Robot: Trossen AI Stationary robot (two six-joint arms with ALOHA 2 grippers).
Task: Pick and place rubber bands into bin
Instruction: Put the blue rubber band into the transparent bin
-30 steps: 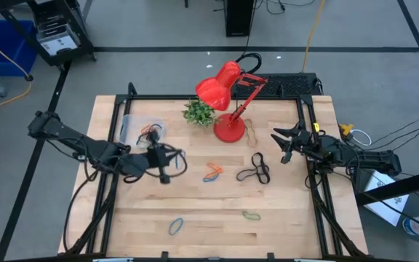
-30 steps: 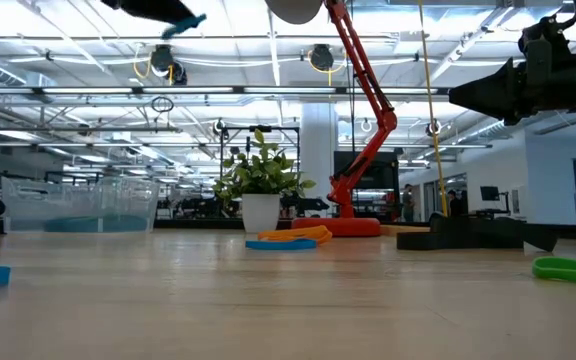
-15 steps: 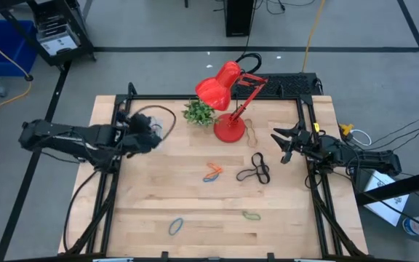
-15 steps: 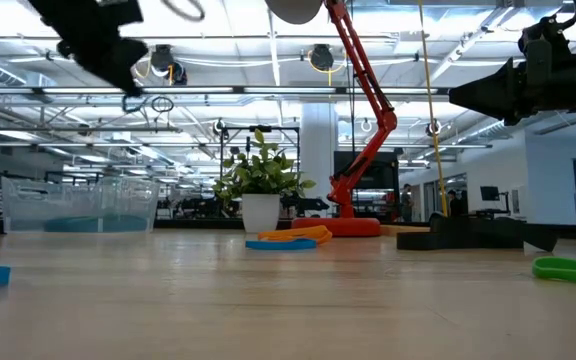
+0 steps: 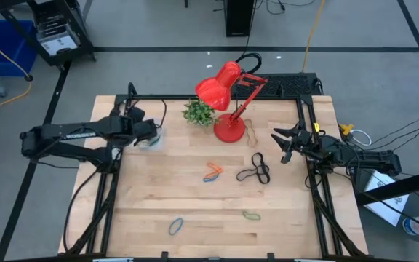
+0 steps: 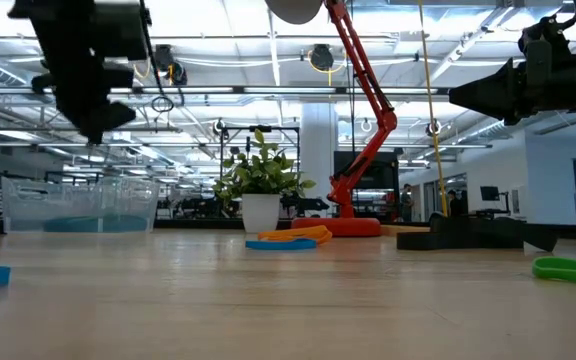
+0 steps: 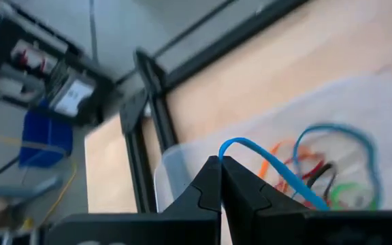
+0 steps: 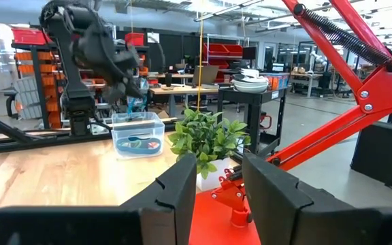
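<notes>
My left gripper [image 5: 149,136] hangs over the clear bin [image 5: 156,140] at the table's far left, pointing down, and is shut on a blue rubber band [image 7: 271,167]. The bin [image 7: 182,160] holds orange, green, black and blue bands [image 7: 322,173]. In the low view the gripper [image 6: 92,137] stands just above the bin [image 6: 78,205]. My right gripper [image 5: 285,146] waits open and empty at the table's right edge. Loose bands lie flat on the table: an orange and blue pair [image 5: 212,173], black ones [image 5: 254,171], a green one [image 5: 251,215] and a blue one [image 5: 175,226]. My left gripper pinches the blue band at a bend of its loop [image 7: 224,145], between the very tips of its two fingers. The fingers come from above, pointing down into the bin. The band arcs away from the tips over the bin, slack; its far part is hidden behind the finger.
A red desk lamp [image 5: 229,102] and a small potted plant [image 5: 199,112] stand at the far middle of the table. A brown band [image 5: 252,132] lies by the lamp's base. Black frame rails run along the table's left and right sides.
My left gripper has carried the blue band from the table's middle left toward the far left corner and come down over the bin, staying shut on the band. My right gripper has kept still.
</notes>
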